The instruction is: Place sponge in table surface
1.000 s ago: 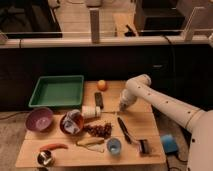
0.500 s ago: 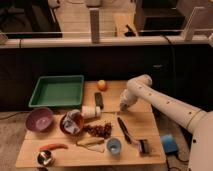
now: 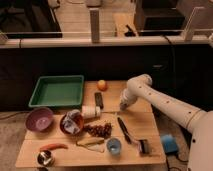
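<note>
My gripper (image 3: 122,105) is at the end of the white arm that reaches in from the right. It hangs low over the tan wooden table surface (image 3: 142,120), right of the middle and a little below and to the right of the orange fruit (image 3: 102,85). No pale yellow sponge shows by itself on the table. Whether the gripper has it is hidden by the gripper's own pale body.
A green tray (image 3: 57,91) stands at the back left. A black bar (image 3: 99,100), a cream roll (image 3: 90,111), a purple bowl (image 3: 39,120), a red bowl (image 3: 71,123), grapes (image 3: 100,130), a black brush (image 3: 124,129) and a blue cup (image 3: 114,146) lie nearby. A blue block (image 3: 169,143) sits off the table's right edge.
</note>
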### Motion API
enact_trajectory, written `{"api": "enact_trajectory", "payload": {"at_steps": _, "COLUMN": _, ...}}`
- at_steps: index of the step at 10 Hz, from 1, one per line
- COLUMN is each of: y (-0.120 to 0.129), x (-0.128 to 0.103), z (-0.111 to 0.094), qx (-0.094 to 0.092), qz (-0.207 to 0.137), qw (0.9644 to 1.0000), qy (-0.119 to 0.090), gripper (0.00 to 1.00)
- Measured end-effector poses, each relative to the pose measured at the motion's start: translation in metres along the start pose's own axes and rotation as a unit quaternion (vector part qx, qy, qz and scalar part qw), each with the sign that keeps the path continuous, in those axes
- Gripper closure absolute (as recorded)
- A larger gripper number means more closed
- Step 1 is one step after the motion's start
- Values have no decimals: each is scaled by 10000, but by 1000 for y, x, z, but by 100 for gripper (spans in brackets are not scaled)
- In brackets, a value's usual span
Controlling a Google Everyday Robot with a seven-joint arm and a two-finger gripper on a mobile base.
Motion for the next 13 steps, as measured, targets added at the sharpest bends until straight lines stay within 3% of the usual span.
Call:
{"api": "enact_trajectory", "payload": {"at_steps": 1, "y": -4, "x": 1, "z": -1, "qx": 46, "qz": -27, "qw": 10000, "qy": 9, "gripper": 57}}
{"api": "enact_trajectory", "payload": {"at_steps": 4, "y": -7, "x": 5, "z": -2, "qx": 102, "qz": -25, "qw": 9999, "qy": 42, "gripper": 82}}
{"api": "enact_trajectory", "payload": {"at_steps": 5, "y": -5, "x": 6, "z": -1, "qx": 91, "qz": -12, "qw": 9999, "qy": 40, "gripper": 82}}
{"api": "enact_trajectory", "payload": {"at_steps": 6, "y": -5, "x": 7, "z": 1, "qx": 74, "qz": -8, "qw": 10000, "qy": 42, "gripper": 78}}
{"api": "enact_trajectory", "payload": {"at_steps": 11, "y": 0, "x": 13, "z": 6, "qx": -85, "qz": -3, "qw": 9999, "qy": 102, "gripper": 26}}
{"api": "enact_trajectory", "payload": {"at_steps": 13, "y": 2, "x": 12, "z": 7, "qx": -177, "qz": 5, "qw": 9998, "qy": 78, "gripper": 20}}
